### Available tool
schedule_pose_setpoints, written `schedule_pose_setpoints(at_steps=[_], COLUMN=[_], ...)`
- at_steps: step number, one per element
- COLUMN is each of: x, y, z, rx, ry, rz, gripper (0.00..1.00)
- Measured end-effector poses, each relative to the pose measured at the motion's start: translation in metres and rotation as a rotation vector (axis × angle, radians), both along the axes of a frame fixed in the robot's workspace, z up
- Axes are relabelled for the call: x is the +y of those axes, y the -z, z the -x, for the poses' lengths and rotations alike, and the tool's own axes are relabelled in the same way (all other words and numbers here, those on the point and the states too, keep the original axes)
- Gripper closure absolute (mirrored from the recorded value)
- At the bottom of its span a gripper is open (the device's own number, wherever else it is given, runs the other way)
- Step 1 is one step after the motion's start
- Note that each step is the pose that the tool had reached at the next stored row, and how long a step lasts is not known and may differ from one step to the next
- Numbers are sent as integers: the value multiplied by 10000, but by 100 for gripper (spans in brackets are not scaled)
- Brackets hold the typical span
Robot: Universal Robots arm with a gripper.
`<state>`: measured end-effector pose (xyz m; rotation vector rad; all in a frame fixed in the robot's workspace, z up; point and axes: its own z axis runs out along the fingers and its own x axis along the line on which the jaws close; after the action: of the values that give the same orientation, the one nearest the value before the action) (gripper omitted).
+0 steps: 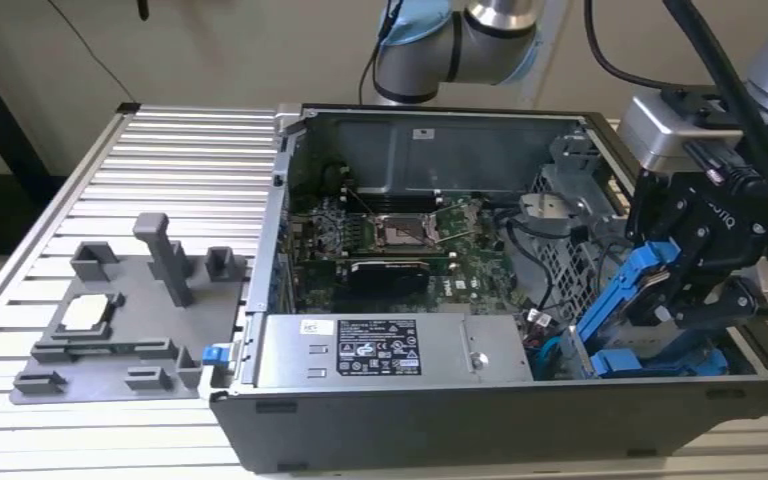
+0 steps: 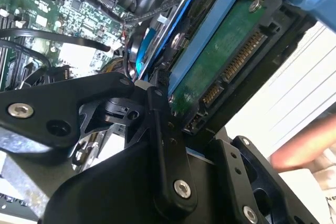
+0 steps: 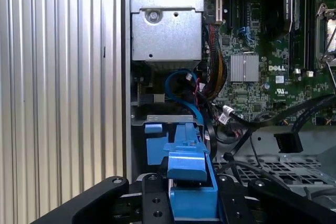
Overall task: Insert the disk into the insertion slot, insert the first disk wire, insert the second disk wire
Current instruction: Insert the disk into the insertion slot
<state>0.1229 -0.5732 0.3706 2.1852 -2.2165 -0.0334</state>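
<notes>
My gripper (image 1: 688, 285) grips the disk (image 1: 622, 295) by its blue bracket, holding it tilted over the insertion slot (image 1: 658, 362). I judge the disk rigid and fairly heavy, with a fragile bare circuit board, so the bracket edges are where to hold. The power-supply box (image 1: 377, 347) bears a printed label.

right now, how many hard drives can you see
1: the disk, held tilted in the hand over the insertion slot at the exterior view's right. Others may be hidden.

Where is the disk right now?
At the exterior view's right, the disk hangs tilted in the gripper, over the insertion slot at the near corner of the case.
</notes>
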Motion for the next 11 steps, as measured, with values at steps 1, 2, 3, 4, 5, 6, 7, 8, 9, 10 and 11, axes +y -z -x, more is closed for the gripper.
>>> schedule_pose_setpoints(at_steps=[1, 2, 3, 4, 5, 6, 7, 8, 9, 10, 11], x=[0, 0, 0, 0, 0, 0, 0, 0, 0, 0, 0], y=[0, 0, 1, 0, -1, -11, -34, -64, -80, -85, -85], z=[0, 0, 0, 0, 0, 0, 0, 0, 0, 0, 0], rx=[2, 1, 0, 0, 0, 2, 11, 21, 21, 22, 17], ry=[1, 0, 0, 0, 0, 0, -1, 0, 0, 0, 0], rz=[1, 1, 0, 3, 2, 2, 1, 1, 2, -1, -9], gripper=[67, 66, 60, 60, 53, 53, 53, 53, 53, 53, 53])
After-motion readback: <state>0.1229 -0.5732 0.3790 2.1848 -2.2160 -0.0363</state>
